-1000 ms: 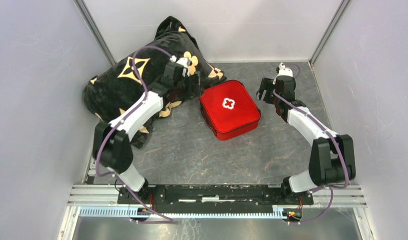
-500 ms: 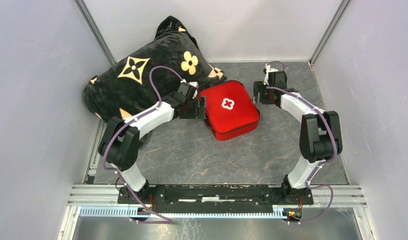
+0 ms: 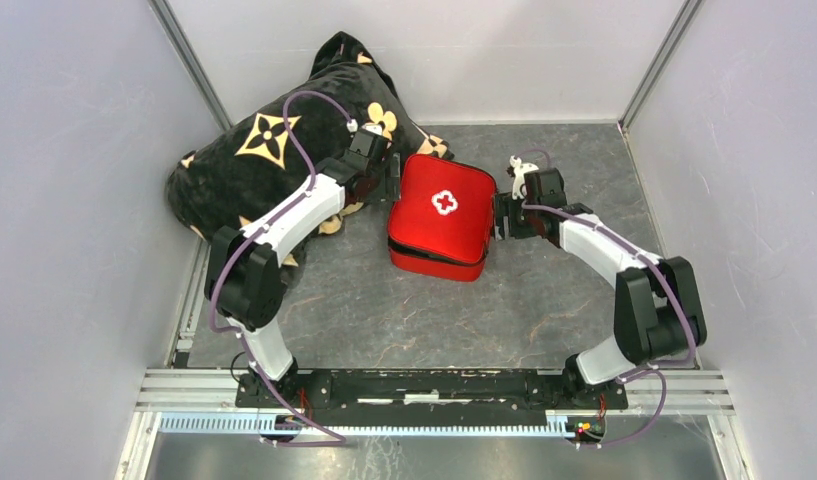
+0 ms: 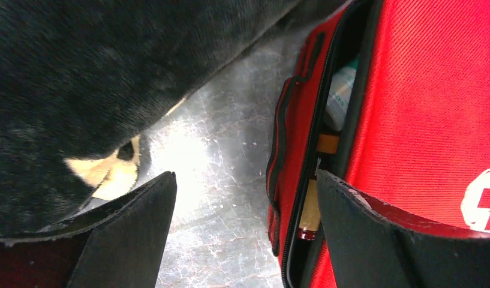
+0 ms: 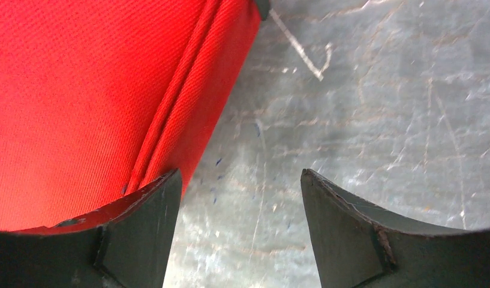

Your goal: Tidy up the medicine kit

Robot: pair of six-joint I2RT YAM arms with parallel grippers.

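At 10 o'clock the black pillow [image 3: 246, 165] with gold flowers lies against the left wall [image 3: 74, 220], where it lay a second ago. The left gripper [image 3: 392, 182] was then over the pillow's near edge. It has since dropped to the 9 o'clock flank of the medicine kit [image 3: 442, 212]. Its jaws are spread wide, one finger over bare counter [image 3: 384, 300] beside the pillow and the other over the red lid's edge, and they clamp nothing.

The kit sits just beyond the counter's middle, toward 12 o'clock. It has turned from a skewed lie to nearly square with the counter, and has slid slightly toward 9 o'clock. Its far-left corner now looks to be touching the pillow. The left wrist view shows the zip gaping along that flank, with a pale packet [image 4: 340, 99] inside.

The right gripper [image 3: 502, 216] stood well apart at the kit's 2 o'clock. It is now at the 3 o'clock flank, jaws apart, one finger over the red edge and one over counter, holding nothing.

With the arms bracketing an unzipped case, lifting the lid looks like the next step. Sorting has not begun.

The counter is dark grey and scuffed, with marble-like veining. Plain pale walls enclose it on three sides, and a metal rail [image 3: 434, 385] runs along 6 o'clock.
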